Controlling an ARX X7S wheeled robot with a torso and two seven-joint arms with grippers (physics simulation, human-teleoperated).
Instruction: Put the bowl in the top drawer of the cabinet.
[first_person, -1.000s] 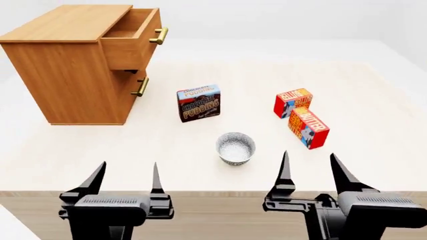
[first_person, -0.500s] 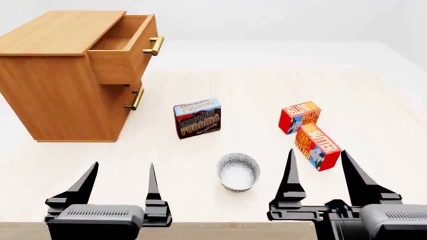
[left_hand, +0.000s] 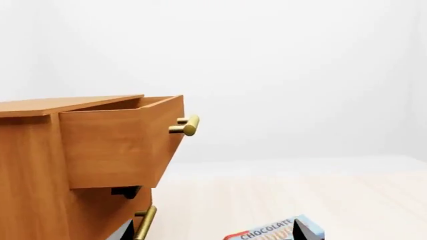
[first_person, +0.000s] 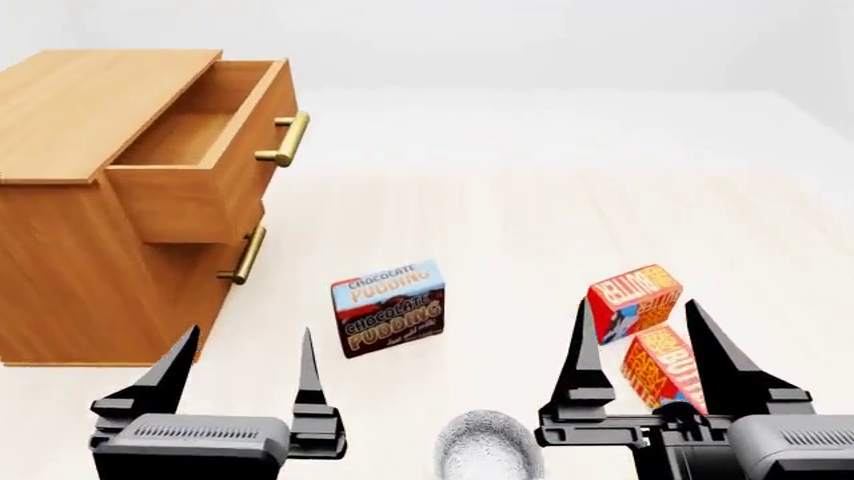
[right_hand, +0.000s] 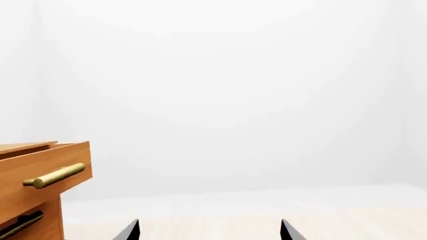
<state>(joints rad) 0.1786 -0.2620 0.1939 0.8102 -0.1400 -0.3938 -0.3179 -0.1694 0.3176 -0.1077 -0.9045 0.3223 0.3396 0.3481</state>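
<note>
Hovering spread: left gripper, right gripper; bowl between, top drawer open.

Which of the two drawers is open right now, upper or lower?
The top drawer of the cabinet is open: it is pulled out and its empty inside shows from the head view. The lower drawer sits closed beneath it.

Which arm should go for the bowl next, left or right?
Probably right. The bowl sits closer to the right gripper than the left gripper; both have open, empty jaws.
</note>
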